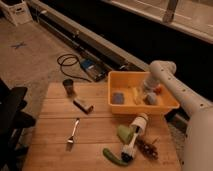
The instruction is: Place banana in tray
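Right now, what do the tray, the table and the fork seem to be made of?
The tray looks like plastic: one even bright yellow, smooth flared walls. The table seems wood: pale planks with seams between them. The fork is probably metal: thin, grey, with a faint shine. The gripper reaches into the tray, close to the banana.

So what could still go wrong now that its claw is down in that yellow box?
The gripper sits low inside the tray, crowded by the banana, two blue-grey lumps and an orange fruit. Lifting out, it might drag the banana along or nudge the tray, which sits near the table's far edge.
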Controlling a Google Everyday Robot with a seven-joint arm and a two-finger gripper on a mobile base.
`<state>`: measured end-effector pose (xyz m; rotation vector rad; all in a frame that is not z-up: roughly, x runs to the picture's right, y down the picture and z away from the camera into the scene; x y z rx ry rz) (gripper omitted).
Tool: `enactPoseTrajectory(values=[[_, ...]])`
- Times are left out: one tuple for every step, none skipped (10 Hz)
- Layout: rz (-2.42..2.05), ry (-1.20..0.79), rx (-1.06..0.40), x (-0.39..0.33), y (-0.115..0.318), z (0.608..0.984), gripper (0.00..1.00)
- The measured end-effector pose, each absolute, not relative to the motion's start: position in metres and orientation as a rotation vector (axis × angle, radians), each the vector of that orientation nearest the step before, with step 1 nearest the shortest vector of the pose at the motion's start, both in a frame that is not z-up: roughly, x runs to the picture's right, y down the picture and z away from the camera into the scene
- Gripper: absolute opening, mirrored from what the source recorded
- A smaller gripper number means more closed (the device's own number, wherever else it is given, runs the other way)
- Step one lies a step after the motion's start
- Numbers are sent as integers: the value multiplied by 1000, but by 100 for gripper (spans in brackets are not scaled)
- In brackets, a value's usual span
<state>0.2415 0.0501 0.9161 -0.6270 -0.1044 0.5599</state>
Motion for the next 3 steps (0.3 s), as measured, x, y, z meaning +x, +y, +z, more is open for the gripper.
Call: enactPoseTrajectory(values=[[564, -106, -635, 243, 52, 918, 67], [567, -108, -638, 244, 52, 918, 67], [567, -107, -639, 245, 53, 918, 67]])
